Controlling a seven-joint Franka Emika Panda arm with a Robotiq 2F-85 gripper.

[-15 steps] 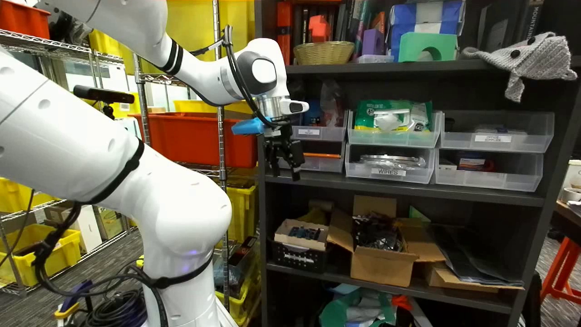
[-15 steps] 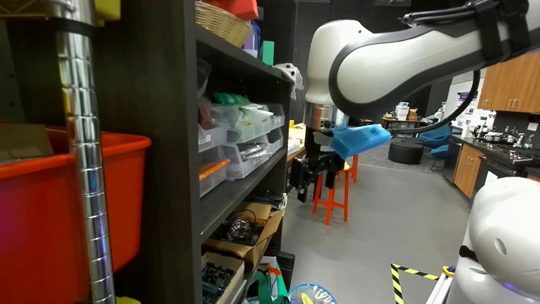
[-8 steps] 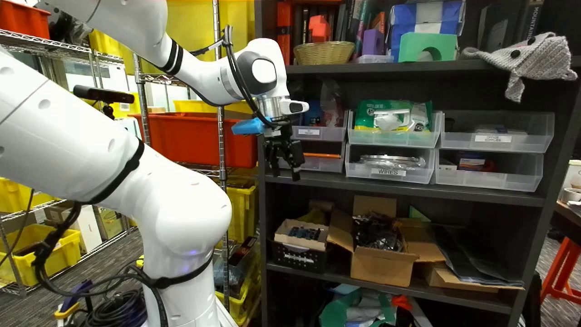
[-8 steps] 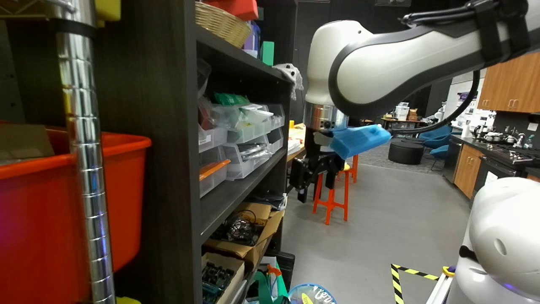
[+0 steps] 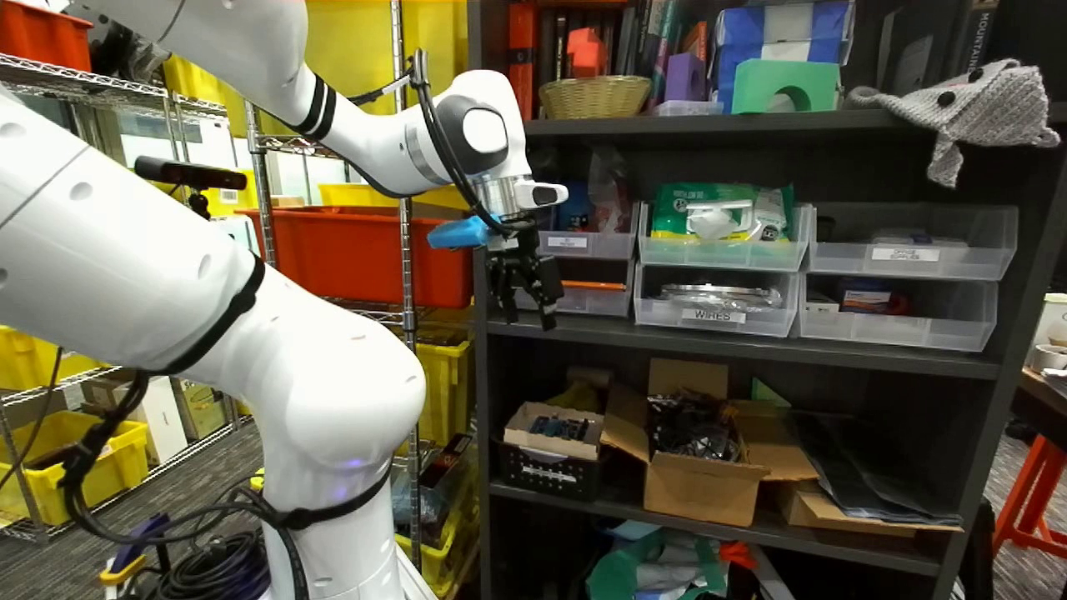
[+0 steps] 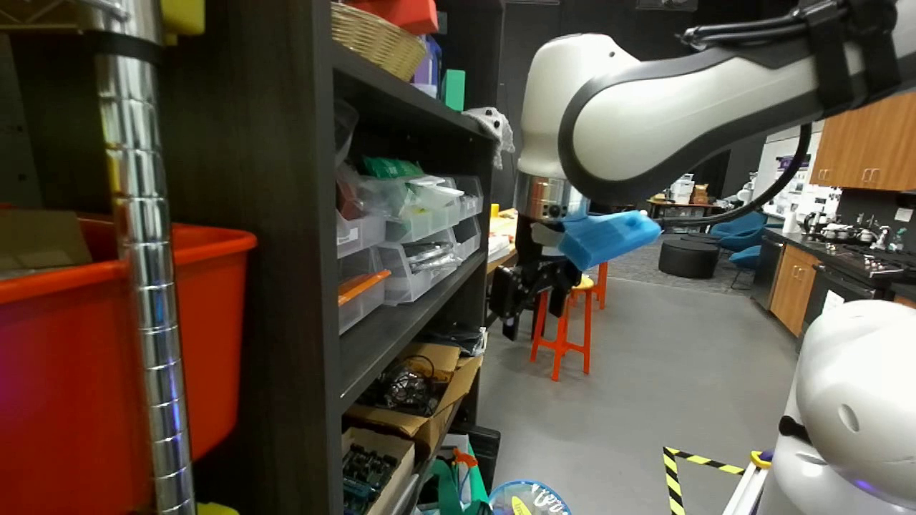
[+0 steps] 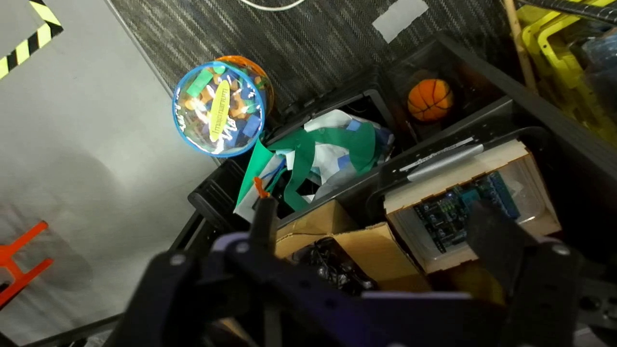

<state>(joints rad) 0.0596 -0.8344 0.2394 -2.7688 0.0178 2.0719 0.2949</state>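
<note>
My black gripper hangs in the air, fingers downward, near the left end of the dark shelf unit. It also shows in an exterior view. In the wrist view its fingers are spread with nothing between them. It is nearest the clear bins on the middle shelf, one with an orange edge. Beyond the fingers, lower down, are a wooden box of circuit boards and an open cardboard box with dark contents. A blue part is fixed at the wrist.
Clear bins, one labelled WIRES, line the middle shelf. A wicker basket and grey knitted toy are above. A red bin and metal post stand beside the shelf. A clear drum and red stool stand on the floor.
My gripper has shifted very slightly, a few pixels right in an exterior view, over the last half second. The fingers stay spread. The shelf contents are unchanged.
</note>
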